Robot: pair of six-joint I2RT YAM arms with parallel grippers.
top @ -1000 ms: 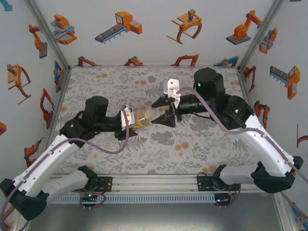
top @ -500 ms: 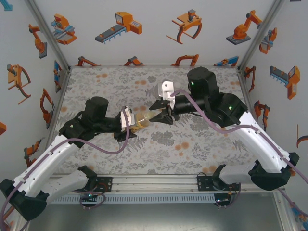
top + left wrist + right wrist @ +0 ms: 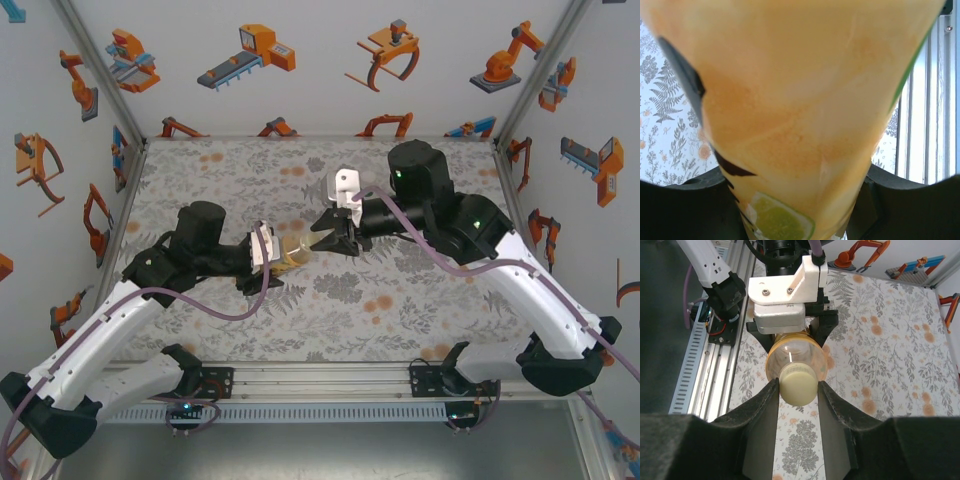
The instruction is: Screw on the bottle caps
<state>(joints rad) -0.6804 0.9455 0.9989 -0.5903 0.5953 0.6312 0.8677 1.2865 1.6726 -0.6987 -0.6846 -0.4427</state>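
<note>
top external: left tool [image 3: 274,252] is clenched on the juice bottle [image 3: 293,251], holding it on its side above the middle of the tabletop [image 3: 400,300], neck pointing right. right tool [image 3: 322,240] meets it from the right, at the neck end.

what changed vs a sec ago: right tool was sitting further right w/ fingers spread wide, just short of the bottle mouth. since then it has slid left & pinched in. left arm & bottle haven't shifted at all.

right wrist: the pale yellow cap [image 3: 798,384] sits on the bottle mouth, btwn the two dark fingers [image 3: 762,420], which look to be touching it on both sides. so right tool reads as grasping the cap, tho the squeeze may only just have landed. behind it the bottle's clear shoulder & orange body run back into the left tool's white mount.

left wrist: orange label w/ a lime slice printed low down, v close to the lens, so the hold is firm around the body.

meaning for the task: approach is over & the grip on the cap is made. prob next is a wrist turn to run the cap up off the thread while the left side holds the bottle fixed. can't tell if the threads have loosened yet or how tight the cap sits.
</note>
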